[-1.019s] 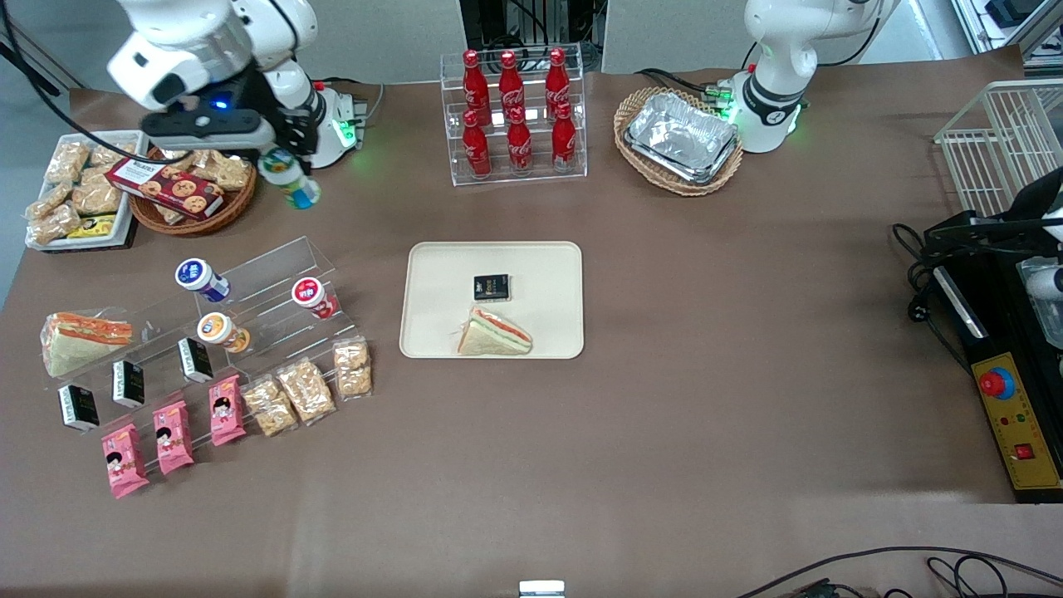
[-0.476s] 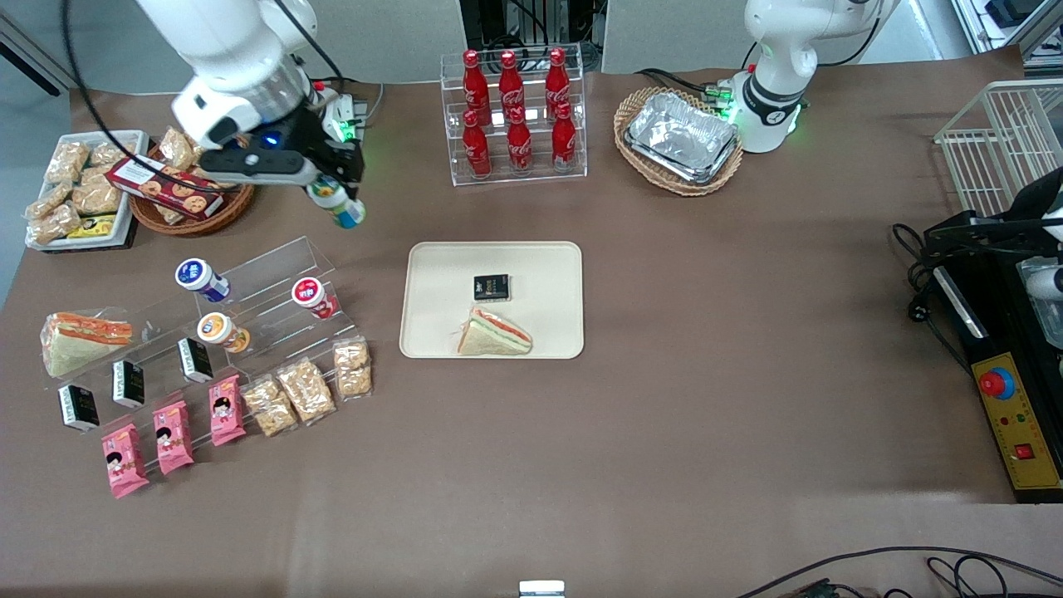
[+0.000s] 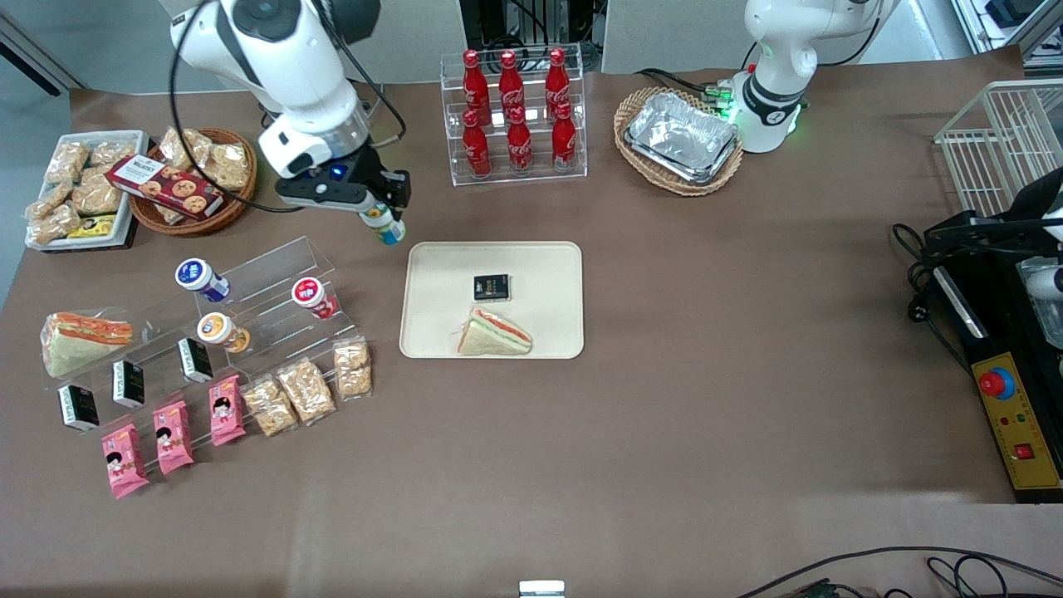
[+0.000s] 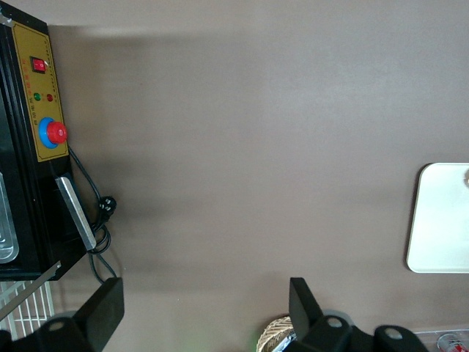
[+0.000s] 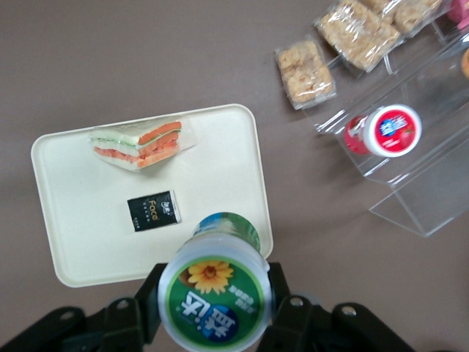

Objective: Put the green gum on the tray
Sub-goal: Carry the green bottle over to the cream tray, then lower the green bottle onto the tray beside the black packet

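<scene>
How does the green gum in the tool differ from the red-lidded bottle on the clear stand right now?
The green gum is clamped in the tool, held above the table by the tray's corner; the red-lidded bottle rests tilted on the acrylic stand. The gum's lid carries a green label with a yellow flower; the other's lid is red and white. The gum's body is green and teal, the other's red. Both are small round-lidded cylinders.

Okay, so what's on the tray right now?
On the tray lie a sandwich and a small black packet. The hand, gripping the green gum, hangs beside the tray's corner.
</scene>
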Action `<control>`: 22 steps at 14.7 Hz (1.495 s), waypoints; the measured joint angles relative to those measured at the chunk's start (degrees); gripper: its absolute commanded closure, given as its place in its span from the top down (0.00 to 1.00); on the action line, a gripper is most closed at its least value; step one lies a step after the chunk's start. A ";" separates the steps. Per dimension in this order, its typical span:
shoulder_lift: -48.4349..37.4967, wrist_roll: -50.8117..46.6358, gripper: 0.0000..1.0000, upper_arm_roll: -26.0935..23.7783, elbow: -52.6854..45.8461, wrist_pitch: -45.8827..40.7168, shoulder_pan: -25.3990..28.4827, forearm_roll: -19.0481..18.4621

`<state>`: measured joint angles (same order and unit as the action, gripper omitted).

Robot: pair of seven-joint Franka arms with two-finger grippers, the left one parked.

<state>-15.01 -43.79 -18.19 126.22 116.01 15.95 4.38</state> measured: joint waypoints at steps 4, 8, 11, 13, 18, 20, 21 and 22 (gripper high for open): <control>0.01 -3.88 0.36 -0.65 8.53 10.64 2.43 0.14; 1.02 -4.76 0.36 -0.66 15.47 20.57 3.24 1.25; 3.54 -5.54 0.36 -0.67 17.88 26.01 3.37 1.27; 5.86 -5.82 0.36 -0.67 18.96 30.07 3.37 1.29; 12.80 -7.11 0.36 -0.66 19.87 36.31 3.59 1.30; 15.01 -7.39 0.36 -0.66 20.48 38.71 3.66 1.30; 15.88 -7.43 0.36 -0.65 20.78 39.47 3.83 1.30; 16.58 -7.47 0.36 -0.65 20.98 39.86 4.14 1.30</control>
<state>1.57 -51.27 -18.84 147.20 155.87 20.09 5.68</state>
